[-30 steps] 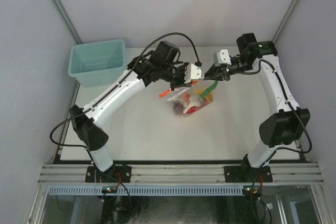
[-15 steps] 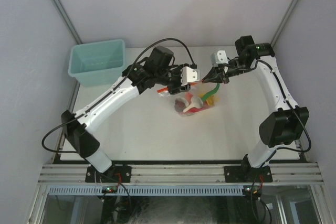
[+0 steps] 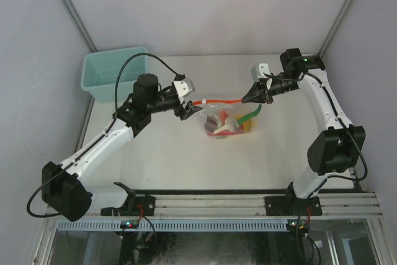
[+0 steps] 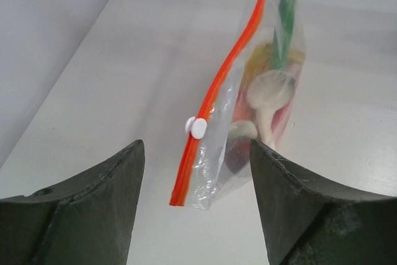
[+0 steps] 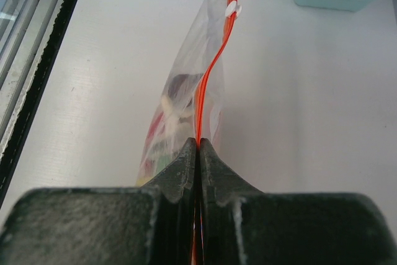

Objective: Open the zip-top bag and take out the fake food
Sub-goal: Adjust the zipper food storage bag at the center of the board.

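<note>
Orange zip (image 4: 217, 85): slider (image 4: 198, 127) now at its left end, likely unzipped.
Left pincer (image 3: 188, 110): just released, backed off.
Right pincer (image 5: 198, 144): clenched on zip-top bag (image 3: 226, 119) corner, bag hanging over mid-surface (image 3: 161, 159).
Contents: fake food (image 3: 226, 126) inside bag.

The zip-top bag (image 3: 218, 118), clear and crinkly, hangs over the middle of the table (image 3: 161, 153) with its red-orange zip strip (image 4: 218, 85) uppermost. One end of the strip is pinched in the closed right gripper (image 5: 198, 147). A white slider (image 4: 198, 128) sits near the free end. The fake food (image 3: 228, 125) is bunched low inside: a green piece (image 4: 286, 23), a whitish piece (image 4: 270, 91), some yellow and red.
</note>
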Robot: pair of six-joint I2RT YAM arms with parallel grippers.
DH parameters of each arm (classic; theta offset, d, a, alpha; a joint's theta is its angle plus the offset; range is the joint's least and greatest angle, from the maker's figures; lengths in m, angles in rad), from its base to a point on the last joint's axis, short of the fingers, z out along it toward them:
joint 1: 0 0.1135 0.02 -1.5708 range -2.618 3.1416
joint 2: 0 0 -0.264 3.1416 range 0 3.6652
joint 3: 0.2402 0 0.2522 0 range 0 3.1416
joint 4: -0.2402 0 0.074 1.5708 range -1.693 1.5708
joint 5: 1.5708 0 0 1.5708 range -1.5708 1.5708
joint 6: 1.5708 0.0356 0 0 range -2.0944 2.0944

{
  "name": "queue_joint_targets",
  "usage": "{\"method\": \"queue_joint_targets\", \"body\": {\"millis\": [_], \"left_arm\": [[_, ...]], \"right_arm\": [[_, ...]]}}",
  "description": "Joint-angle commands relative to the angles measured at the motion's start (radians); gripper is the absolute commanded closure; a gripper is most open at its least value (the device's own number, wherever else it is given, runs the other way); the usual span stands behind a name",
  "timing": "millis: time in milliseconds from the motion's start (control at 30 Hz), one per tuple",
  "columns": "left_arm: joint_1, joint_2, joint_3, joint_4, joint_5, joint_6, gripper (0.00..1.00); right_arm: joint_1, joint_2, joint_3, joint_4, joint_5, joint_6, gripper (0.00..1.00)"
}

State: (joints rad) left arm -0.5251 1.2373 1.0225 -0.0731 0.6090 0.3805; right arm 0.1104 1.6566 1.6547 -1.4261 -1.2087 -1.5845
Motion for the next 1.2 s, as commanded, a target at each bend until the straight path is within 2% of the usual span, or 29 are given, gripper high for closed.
{"method": "queue_joint_targets", "body": {"millis": [0,133,367,767,1067,1167], "left_arm": [[0.016,-0.027,-0.087,0.172,0.049,-0.081,0.28],[0.033,-0.007,-0.120,0.246,0.056,-0.123,0.29],[0.074,0.058,-0.088,0.251,0.101,-0.140,0.37],[0.080,0.146,-0.019,0.194,0.203,-0.169,0.64],[0.080,0.145,-0.006,0.204,0.219,-0.192,0.66],[0.081,0.149,-0.004,0.201,0.229,-0.195,0.73]], "right_arm": [[-0.008,-0.050,-0.005,-0.010,-0.029,-0.027,1.00],[-0.007,-0.053,-0.007,-0.018,-0.026,-0.036,1.00],[-0.008,-0.058,-0.010,-0.028,-0.026,-0.048,1.00],[-0.010,-0.063,-0.016,-0.030,-0.022,-0.051,1.00],[-0.012,-0.063,-0.016,-0.031,-0.021,-0.051,1.00],[-0.011,-0.060,-0.013,-0.031,-0.024,-0.051,1.00]]}}
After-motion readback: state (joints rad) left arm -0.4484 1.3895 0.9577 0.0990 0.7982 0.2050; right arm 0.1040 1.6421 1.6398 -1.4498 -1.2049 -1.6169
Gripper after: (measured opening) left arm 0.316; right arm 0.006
